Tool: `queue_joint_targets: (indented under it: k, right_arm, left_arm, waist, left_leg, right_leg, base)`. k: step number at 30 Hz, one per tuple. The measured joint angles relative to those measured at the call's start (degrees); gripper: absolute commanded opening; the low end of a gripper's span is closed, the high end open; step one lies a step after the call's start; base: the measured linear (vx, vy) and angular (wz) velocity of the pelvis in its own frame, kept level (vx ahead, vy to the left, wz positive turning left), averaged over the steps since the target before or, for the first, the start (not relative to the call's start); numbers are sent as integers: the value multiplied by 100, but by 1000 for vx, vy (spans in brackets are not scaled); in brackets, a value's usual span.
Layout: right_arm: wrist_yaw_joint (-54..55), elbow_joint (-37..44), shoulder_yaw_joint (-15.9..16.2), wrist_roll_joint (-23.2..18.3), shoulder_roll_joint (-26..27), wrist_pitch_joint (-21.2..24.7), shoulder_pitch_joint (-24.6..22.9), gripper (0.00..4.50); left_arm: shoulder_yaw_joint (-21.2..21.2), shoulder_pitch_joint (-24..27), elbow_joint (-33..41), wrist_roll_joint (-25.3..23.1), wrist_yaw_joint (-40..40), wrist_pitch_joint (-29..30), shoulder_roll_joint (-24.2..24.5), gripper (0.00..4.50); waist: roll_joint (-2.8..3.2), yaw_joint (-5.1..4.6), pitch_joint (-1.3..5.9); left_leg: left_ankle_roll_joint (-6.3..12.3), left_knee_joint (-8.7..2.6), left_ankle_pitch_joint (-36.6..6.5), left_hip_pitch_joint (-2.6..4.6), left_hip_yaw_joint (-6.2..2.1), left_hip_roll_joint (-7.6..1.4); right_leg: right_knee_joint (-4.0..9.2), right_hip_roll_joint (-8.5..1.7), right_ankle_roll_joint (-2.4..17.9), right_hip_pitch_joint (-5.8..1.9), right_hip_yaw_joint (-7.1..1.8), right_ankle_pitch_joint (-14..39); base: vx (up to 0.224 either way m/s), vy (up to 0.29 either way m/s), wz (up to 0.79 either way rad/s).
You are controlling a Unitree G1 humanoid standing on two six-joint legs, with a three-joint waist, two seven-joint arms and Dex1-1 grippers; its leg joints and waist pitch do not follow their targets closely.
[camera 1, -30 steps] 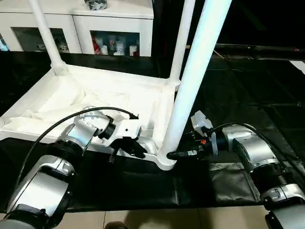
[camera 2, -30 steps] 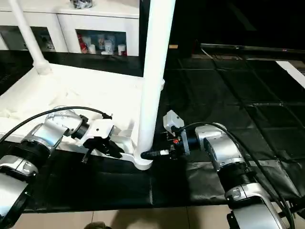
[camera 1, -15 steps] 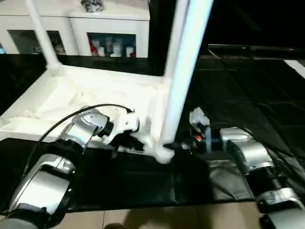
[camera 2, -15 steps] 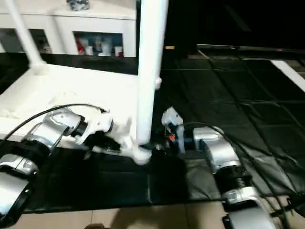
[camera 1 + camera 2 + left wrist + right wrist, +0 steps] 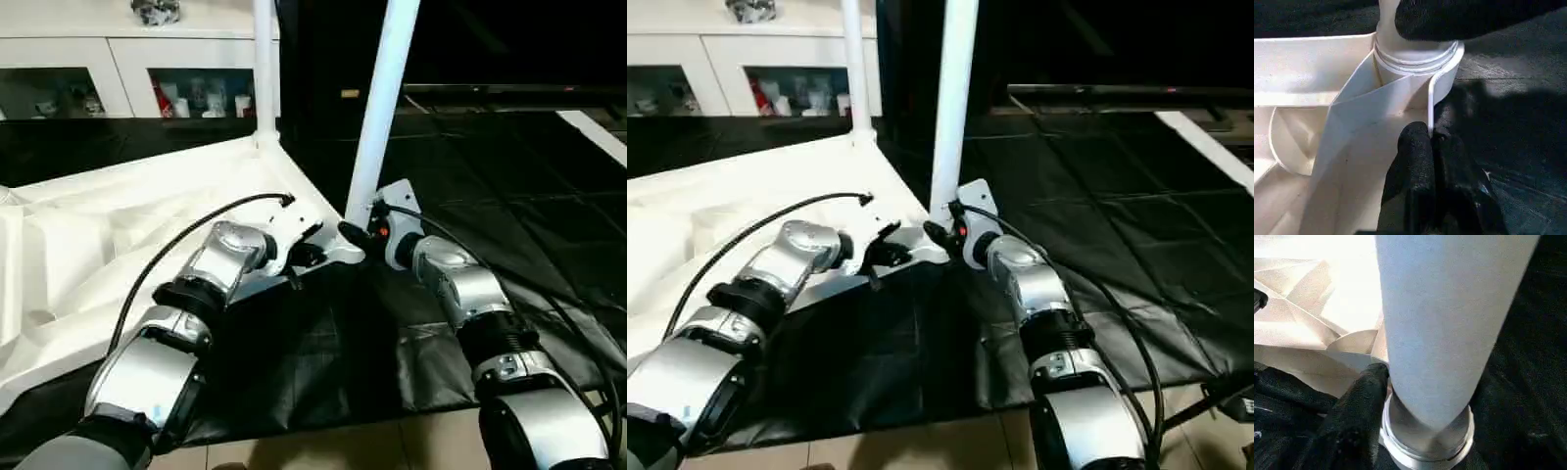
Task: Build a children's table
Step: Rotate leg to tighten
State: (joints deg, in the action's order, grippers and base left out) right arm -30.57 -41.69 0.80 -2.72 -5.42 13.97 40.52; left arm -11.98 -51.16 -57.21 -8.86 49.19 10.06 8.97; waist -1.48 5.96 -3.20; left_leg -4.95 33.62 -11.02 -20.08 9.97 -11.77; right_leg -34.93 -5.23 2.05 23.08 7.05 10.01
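The children's table top (image 5: 88,245) lies upside down on the black mat, ribbed underside up. One white leg (image 5: 384,98) stands in the corner socket nearest me and another leg (image 5: 263,69) stands at the far corner. My left gripper (image 5: 306,257) is shut on the thin rim beside that near socket; in the left wrist view its fingers (image 5: 1418,156) pinch the rim wall. My right gripper (image 5: 359,233) is closed on the near leg's base from the other side; one finger (image 5: 1356,421) presses on the leg just above the socket collar (image 5: 1425,445).
A white cabinet (image 5: 118,59) with glass doors stands at the back left. The black mat (image 5: 323,362) covers the floor around the table, with a tiled strip (image 5: 343,452) at the front edge. A white bar (image 5: 596,132) lies at the far right.
The table top has swung round on the mat, so its near edge now runs slantwise. The held corner has moved away from me, with both grippers still on it. The view has also shifted.
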Motion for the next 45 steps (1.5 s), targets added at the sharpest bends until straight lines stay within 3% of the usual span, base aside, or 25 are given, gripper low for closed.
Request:
queue_joint_targets:
  k: [3,11,14,17,20,27,45]
  right_arm:
    - [-29,-21,1,0,9,-57,-4,317]
    - [-1579,362,111,-254,-611,-376,-476,385]
    - [-2634,603,274,-470,-1046,-407,-714,401]
    - [-3347,742,435,-595,-1235,-339,-742,438]
    - [-3856,805,557,-644,-1371,-335,-737,448]
    - [-4681,948,875,-653,-1684,-394,-738,448]
    - [-5249,938,1089,-775,-1609,-417,-703,304]
  left_arm:
    - [-31,1,0,-14,-2,-45,3,0]
    - [-315,122,75,-91,807,-849,338,0]
    - [-414,197,96,3,1516,-1292,576,0]
    - [-532,215,108,17,2093,-1620,738,0]
    - [-653,223,141,17,2527,-1880,818,0]
    - [-809,226,240,27,3137,-2176,1006,0]
    - [-932,226,258,23,3655,-2590,1143,0]
  waist:
    - [-1,-1,-1]
    - [-2,57,-4]
    - [-2,120,-6]
    - [3,213,-9]
    - [6,298,-11]
    - [6,346,-11]
    - [2,388,-12]
  left_leg:
    - [-1,2,-1,1,2,0]
    - [-1,-3,-1,0,2,-2]
    - [2,-1,-2,2,2,-5]
    - [1,5,-1,2,3,-6]
    - [3,19,1,-3,7,-9]
    - [7,24,-3,-9,9,-11]
    - [7,26,-3,-11,9,-10]
  right_leg:
    - [1,0,2,1,0,-1]
    - [3,1,-1,4,0,1]
    - [2,1,-2,9,2,1]
    - [-2,1,4,14,3,-2]
    - [-3,-2,4,10,3,-2]
    - [-4,-3,1,11,2,0]
    - [-4,-4,0,10,2,0]
  base:
    - [0,0,0]
    - [0,0,0]
    - [0,0,0]
    - [0,0,0]
    - [0,0,0]
    - [0,0,0]
    - [0,0,0]
